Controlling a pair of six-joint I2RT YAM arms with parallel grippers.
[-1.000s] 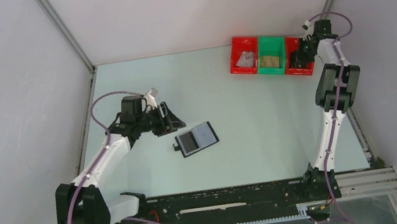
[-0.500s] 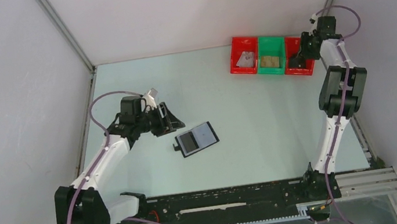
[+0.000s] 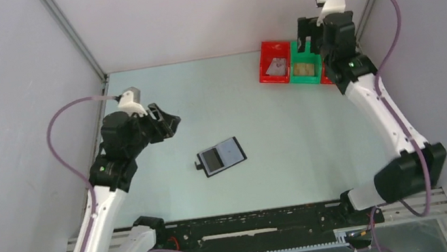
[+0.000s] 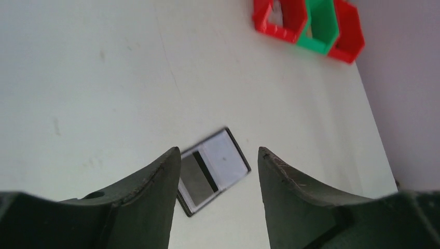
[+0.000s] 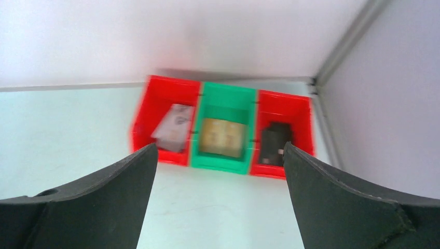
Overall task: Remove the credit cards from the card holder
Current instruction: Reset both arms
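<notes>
Tabletop [image 3: 302, 141] carries card holder [image 3: 222, 156] centrally, well apart from bins [image 3: 304, 80] along far edge.

Red bin [image 5: 174, 87], green bin [image 5: 228, 93] and second red bin [image 5: 284, 101] abreast on pale table [image 5: 78, 135], directly ahead of right gripper [image 5: 219, 147].
</notes>
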